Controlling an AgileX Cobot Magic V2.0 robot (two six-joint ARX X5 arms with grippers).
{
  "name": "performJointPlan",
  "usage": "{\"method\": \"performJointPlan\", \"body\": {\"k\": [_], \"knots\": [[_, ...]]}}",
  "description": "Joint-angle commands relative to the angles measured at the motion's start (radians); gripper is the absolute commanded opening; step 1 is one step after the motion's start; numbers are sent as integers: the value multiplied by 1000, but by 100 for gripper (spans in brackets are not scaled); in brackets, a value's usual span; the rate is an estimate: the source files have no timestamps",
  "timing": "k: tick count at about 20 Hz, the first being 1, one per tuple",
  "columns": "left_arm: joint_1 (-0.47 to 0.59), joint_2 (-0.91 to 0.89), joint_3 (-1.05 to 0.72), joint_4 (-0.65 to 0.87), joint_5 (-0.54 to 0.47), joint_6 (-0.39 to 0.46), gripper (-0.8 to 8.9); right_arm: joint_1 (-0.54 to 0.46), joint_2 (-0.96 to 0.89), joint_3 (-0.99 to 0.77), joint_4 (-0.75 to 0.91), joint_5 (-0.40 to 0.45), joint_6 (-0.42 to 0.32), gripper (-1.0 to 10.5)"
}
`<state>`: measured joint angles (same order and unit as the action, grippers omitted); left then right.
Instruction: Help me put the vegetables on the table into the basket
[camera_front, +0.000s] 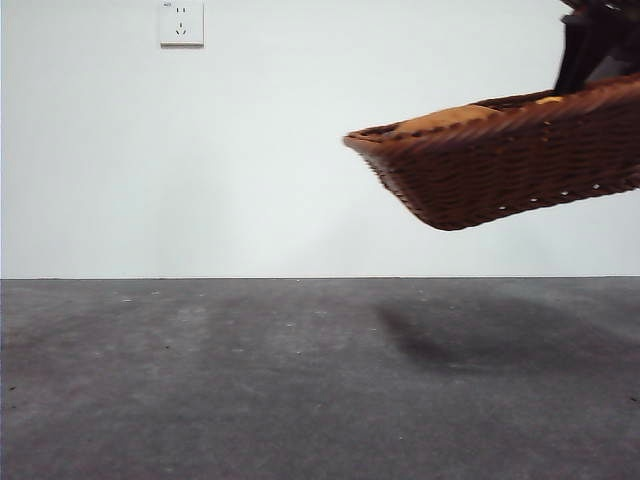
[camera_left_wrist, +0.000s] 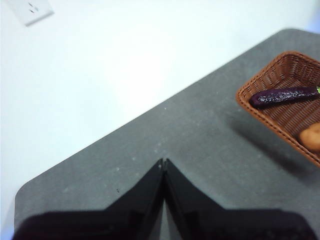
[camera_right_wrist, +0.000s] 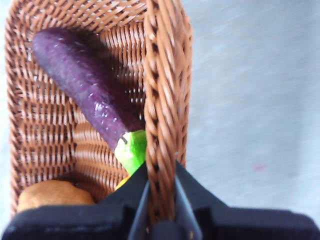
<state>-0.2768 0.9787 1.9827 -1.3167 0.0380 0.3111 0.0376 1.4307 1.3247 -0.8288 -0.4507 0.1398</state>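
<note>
The brown wicker basket (camera_front: 520, 170) hangs tilted in the air above the table (camera_front: 200, 380), at the right. My right gripper (camera_right_wrist: 160, 200) is shut on its braided rim (camera_right_wrist: 162, 100); in the front view the gripper (camera_front: 590, 50) comes down from the top right corner. Inside the basket lie the purple eggplant (camera_right_wrist: 82, 85) with its green stem and the tan potato (camera_right_wrist: 52, 194). A sliver of yellow (camera_right_wrist: 122, 184) shows by the jaws. The left wrist view shows the basket (camera_left_wrist: 290, 70) with the eggplant (camera_left_wrist: 282, 96) and potato (camera_left_wrist: 312, 136). My left gripper (camera_left_wrist: 164, 162) is shut and empty above the table.
The basket's shadow (camera_front: 470, 335) falls on the table under it. A white wall with a power socket (camera_front: 181, 23) stands behind the table's far edge. No vegetable lies on the table surface in view.
</note>
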Motion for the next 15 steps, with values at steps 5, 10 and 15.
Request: {"method": "performJointPlan", "body": {"k": [5, 10, 15], "knots": [[3, -207, -211, -2, 3, -88, -8, -53, 136, -1, 36, -2, -90, -12], [3, -287, -328, -2, -5, -104, -8, -53, 299, -1, 81, 26, -93, -12], [3, -287, -340, -2, -5, -106, -8, -73, 389, -2, 82, 97, -124, -12]]}}
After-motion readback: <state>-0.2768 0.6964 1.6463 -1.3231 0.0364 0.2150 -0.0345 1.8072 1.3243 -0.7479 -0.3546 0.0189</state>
